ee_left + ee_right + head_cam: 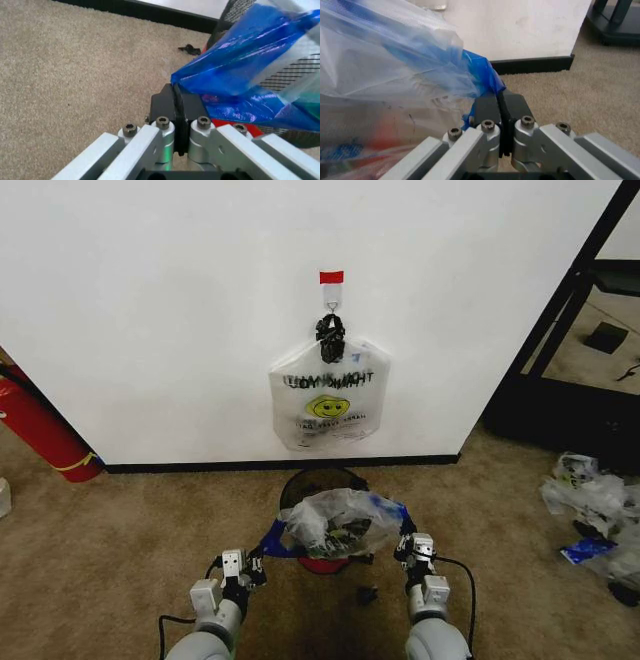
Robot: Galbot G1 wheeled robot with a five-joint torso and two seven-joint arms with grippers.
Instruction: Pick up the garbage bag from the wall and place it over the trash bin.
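**Over the bin: bag stretched between both arms**

Above the trash bin (322,480), the garbage bag (340,522) hangs spread side to side, long axis running arm to arm. Left gripper (252,564) jaws clamped on its blue left edge, right gripper (409,548) jaws clamped on the right edge. Bin sits just beyond and below the bag, so the drape goes forward and down. White smiley bag (329,395) hangs on the wall (150,300)

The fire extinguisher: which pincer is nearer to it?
Left. The left pincer holds the bag on the side toward the extinguisher, which stands by the wall at far left. The right pincer grips the bag's opposite edge.
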